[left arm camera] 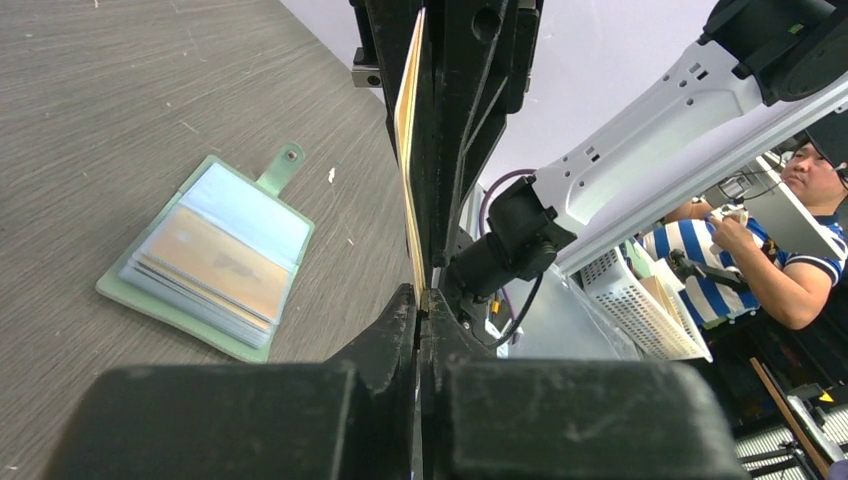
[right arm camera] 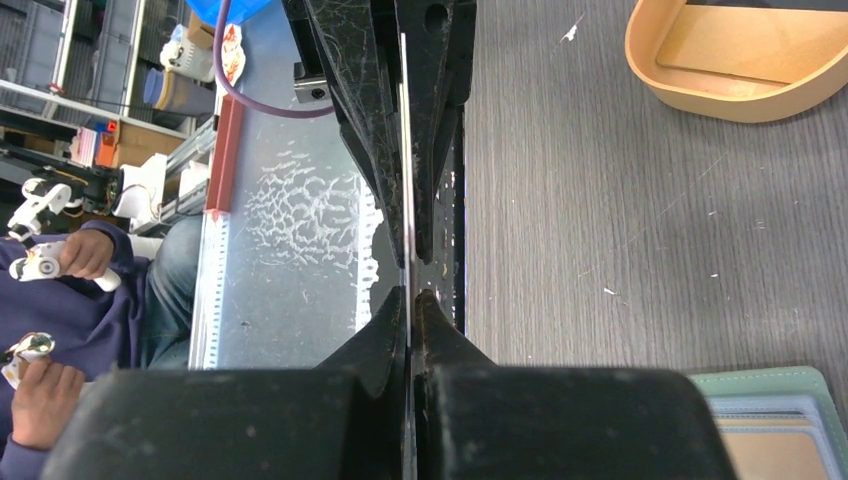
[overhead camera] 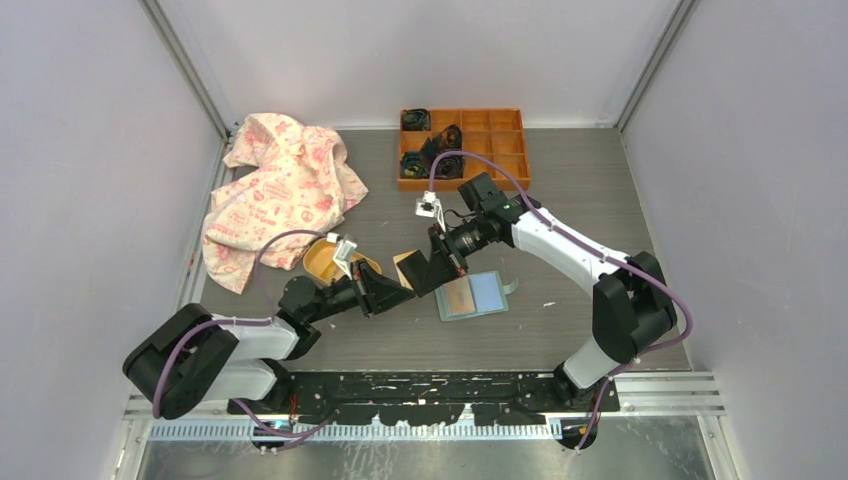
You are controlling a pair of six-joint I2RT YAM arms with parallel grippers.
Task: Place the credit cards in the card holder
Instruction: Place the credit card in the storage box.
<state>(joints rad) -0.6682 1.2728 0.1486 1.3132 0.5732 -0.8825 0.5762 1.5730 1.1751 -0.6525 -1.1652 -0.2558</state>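
A black and a tan-yellow credit card (overhead camera: 407,264), stacked together, are held roughly flat above the table, gripped from both sides. My left gripper (overhead camera: 403,293) is shut on their near edge; the left wrist view shows the cards (left arm camera: 405,130) edge-on running up from my jaws (left arm camera: 422,296). My right gripper (overhead camera: 438,268) is shut on the far edge; the right wrist view shows the thin cards (right arm camera: 404,160) between both pairs of fingers (right arm camera: 411,293). The mint-green card holder (overhead camera: 474,295) lies open on the table to the right, an orange card in its clear sleeve (left arm camera: 215,258); its corner shows in the right wrist view (right arm camera: 770,385).
A yellow-orange oval dish (overhead camera: 322,260) sits left of the grippers, also in the right wrist view (right arm camera: 735,90). An orange compartment tray (overhead camera: 505,150) with dark items stands at the back. A pink patterned cloth (overhead camera: 280,190) lies at the back left.
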